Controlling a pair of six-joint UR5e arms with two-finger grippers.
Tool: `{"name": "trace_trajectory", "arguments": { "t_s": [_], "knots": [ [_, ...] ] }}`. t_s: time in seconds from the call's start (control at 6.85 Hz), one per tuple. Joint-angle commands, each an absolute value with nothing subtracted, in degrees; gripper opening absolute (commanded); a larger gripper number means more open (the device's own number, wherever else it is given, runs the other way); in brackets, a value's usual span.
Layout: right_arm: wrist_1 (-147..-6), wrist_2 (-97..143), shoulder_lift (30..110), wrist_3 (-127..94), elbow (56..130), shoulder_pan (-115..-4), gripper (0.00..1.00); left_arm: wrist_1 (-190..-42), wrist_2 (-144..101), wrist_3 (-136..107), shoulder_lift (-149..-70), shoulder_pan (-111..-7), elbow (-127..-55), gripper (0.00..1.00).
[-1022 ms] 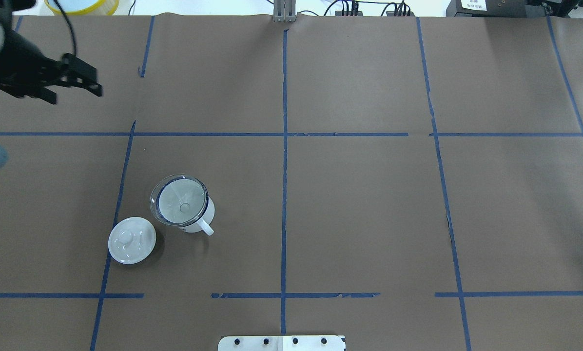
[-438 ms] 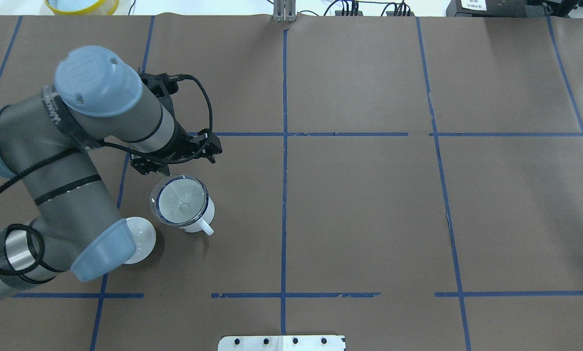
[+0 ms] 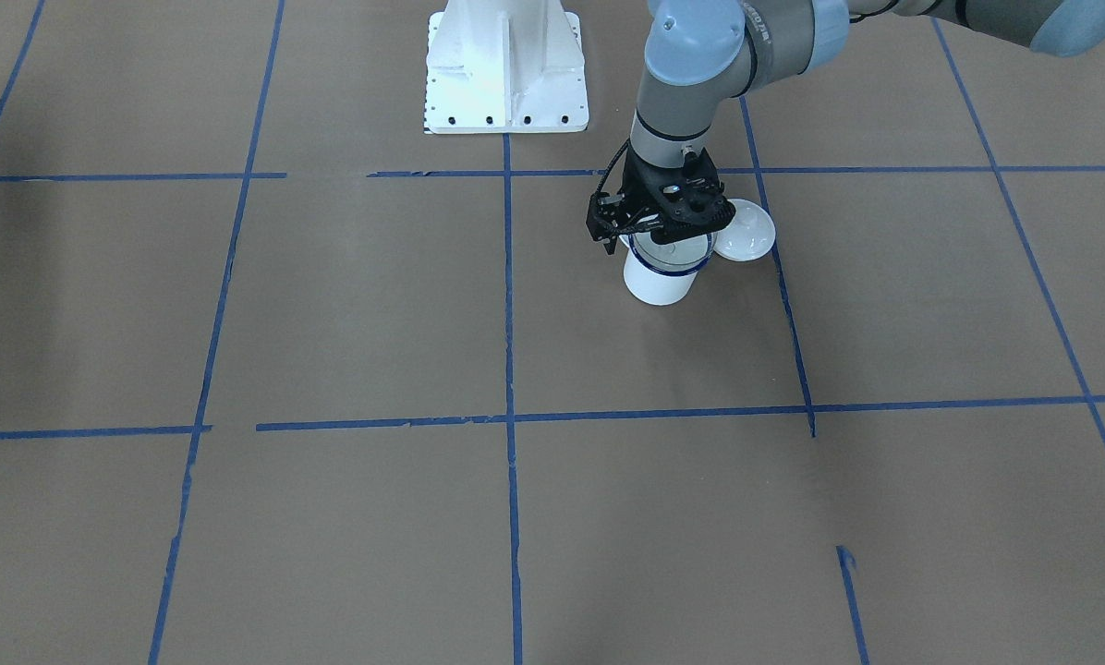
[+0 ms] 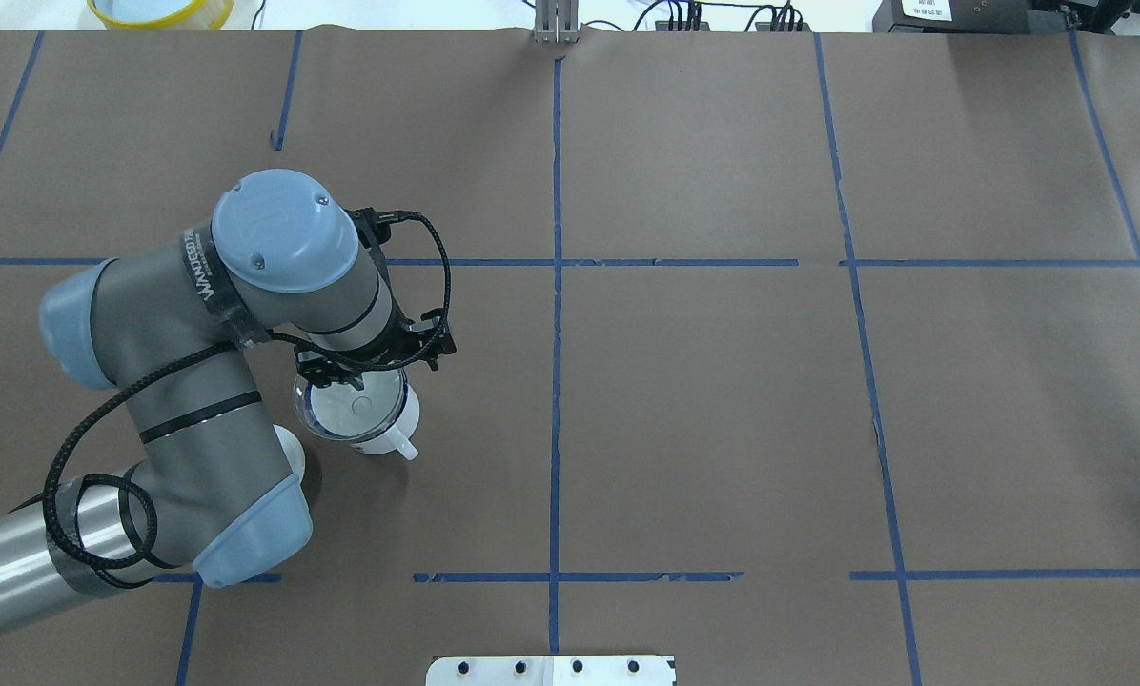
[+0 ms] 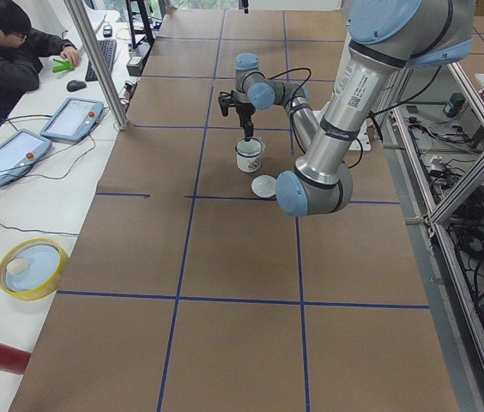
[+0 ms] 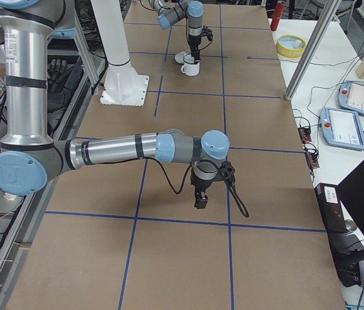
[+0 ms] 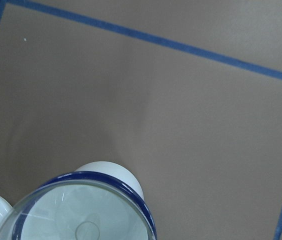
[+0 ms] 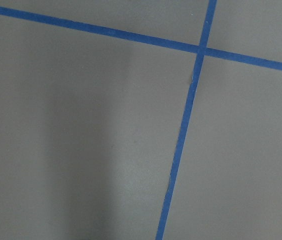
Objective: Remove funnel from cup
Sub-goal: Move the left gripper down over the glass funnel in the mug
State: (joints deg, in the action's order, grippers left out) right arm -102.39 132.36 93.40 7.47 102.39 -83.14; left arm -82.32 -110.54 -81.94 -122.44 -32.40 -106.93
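The table covered in brown paper with blue tape lines (image 3: 331, 305) is carrying everything, and over it the grey left arm with pale blue joints (image 4: 198, 381) is reaching, while the right arm (image 6: 117, 150) is hanging well apart from the cup; I cannot tell if the right gripper (image 6: 201, 197) is spread or closed. The black left gripper (image 3: 663, 222) is hovering directly over the white enamel cup with a dark blue rim (image 3: 659, 282), its jaws standing apart and gripping nothing. The small clear funnel (image 4: 351, 410) is sitting in the cup's mouth, and the round white lid with a knob (image 3: 746, 235) is lying just beside the cup.
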Motion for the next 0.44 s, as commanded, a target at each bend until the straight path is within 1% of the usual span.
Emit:
{"name": "trace_trajectory", "arguments": {
  "t_s": [0.0,0.15,0.29],
  "knots": [
    [-102.39,132.36,93.43,7.47,102.39,-83.14,1.0,-82.18,-110.57,-82.0,-122.43,-31.9,-106.79,0.4],
    [-102.39,132.36,93.43,7.47,102.39,-83.14,1.0,-80.87,-110.57,-82.0,-122.69,-31.9,-107.14,0.05],
    [-102.39,132.36,93.43,7.47,102.39,-83.14,1.0,-79.82,-110.57,-81.91,-122.7,-31.9,-107.75,0.0]
  ]
}}
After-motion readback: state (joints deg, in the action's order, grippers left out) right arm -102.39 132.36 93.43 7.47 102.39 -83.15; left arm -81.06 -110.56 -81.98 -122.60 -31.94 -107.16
